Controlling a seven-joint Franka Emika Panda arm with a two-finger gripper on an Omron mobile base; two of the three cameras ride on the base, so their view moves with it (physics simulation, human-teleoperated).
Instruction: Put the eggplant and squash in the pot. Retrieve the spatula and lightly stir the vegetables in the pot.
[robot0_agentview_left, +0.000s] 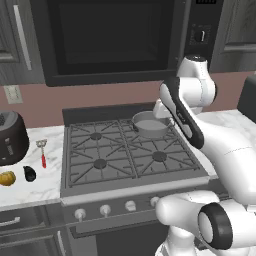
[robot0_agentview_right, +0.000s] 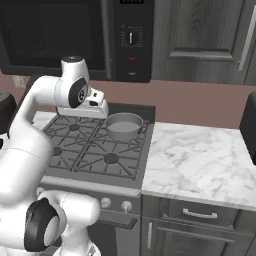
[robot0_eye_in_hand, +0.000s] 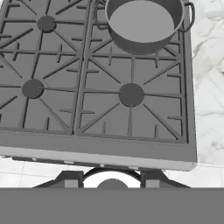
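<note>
The grey pot (robot0_agentview_left: 150, 125) (robot0_agentview_right: 123, 126) (robot0_eye_in_hand: 144, 22) stands empty on the stove's back right burner. On the marble counter left of the stove lie the dark eggplant (robot0_agentview_left: 29, 173), the yellow-orange squash (robot0_agentview_left: 7, 178) at the frame's edge, and the red-handled spatula (robot0_agentview_left: 42, 152). My gripper (robot0_eye_in_hand: 111, 179) hangs over the stove, a little ahead of the pot, far from the vegetables. Its two dark fingertips (robot0_eye_in_hand: 72, 178) stand apart with nothing between them. In the left base view the hand (robot0_agentview_right: 97, 107) is partly covered by the arm.
A black toaster-like appliance (robot0_agentview_left: 10, 137) sits at the counter's back left, left of the spatula. The stove grates (robot0_agentview_left: 125, 152) span the middle. A microwave (robot0_agentview_left: 110, 40) hangs above the stove. Marble counter (robot0_agentview_right: 200, 160) stretches to the right of the stove.
</note>
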